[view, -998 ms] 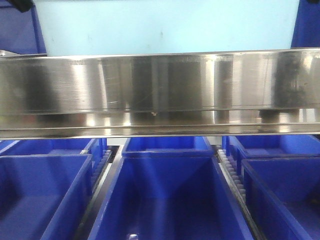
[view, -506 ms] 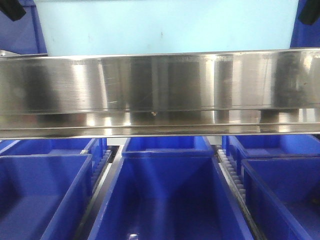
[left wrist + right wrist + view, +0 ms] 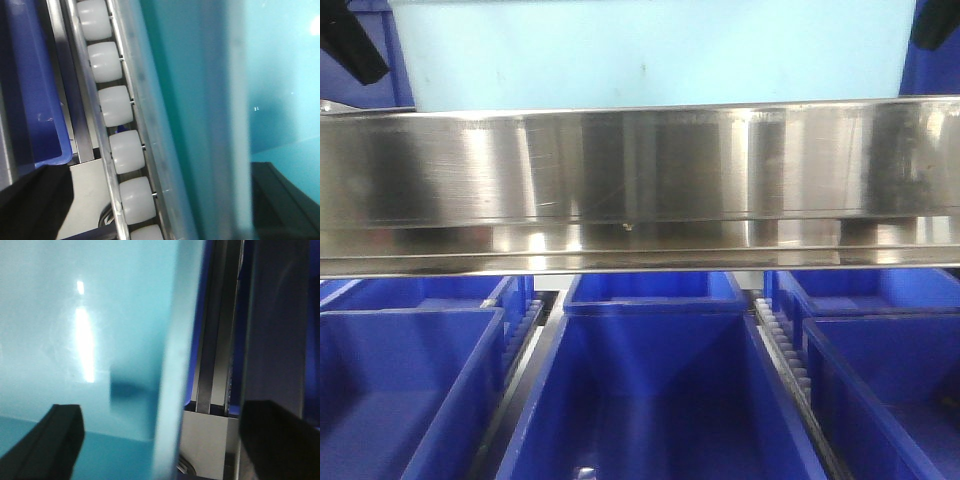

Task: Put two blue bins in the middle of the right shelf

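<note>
One pale light-blue bin point(image 3: 650, 55) stands on the shelf level behind the steel rail point(image 3: 640, 170), in the upper middle of the front view. A second pale bin is not in view. My left gripper point(image 3: 155, 172) is open and straddles the bin's left wall point(image 3: 200, 120), with one black finger point(image 3: 35, 200) outside it and the other inside. My right gripper point(image 3: 162, 410) is open and straddles the right wall point(image 3: 175, 365), with one finger point(image 3: 45, 440) inside the bin. In the front view, black fingers show beside the bin at top left point(image 3: 350, 50) and top right point(image 3: 932, 25).
Dark royal-blue bins point(image 3: 650, 390) fill the level below the rail, with more at the left point(image 3: 400, 390) and right point(image 3: 890, 380). White rollers point(image 3: 117, 105) run along the metal track beside the pale bin. Another dark blue bin point(image 3: 30, 100) sits left of the track.
Both grippers' fingers have come further into the front view beside the bin, the left one lower and further out. The pale bin has not moved.
</note>
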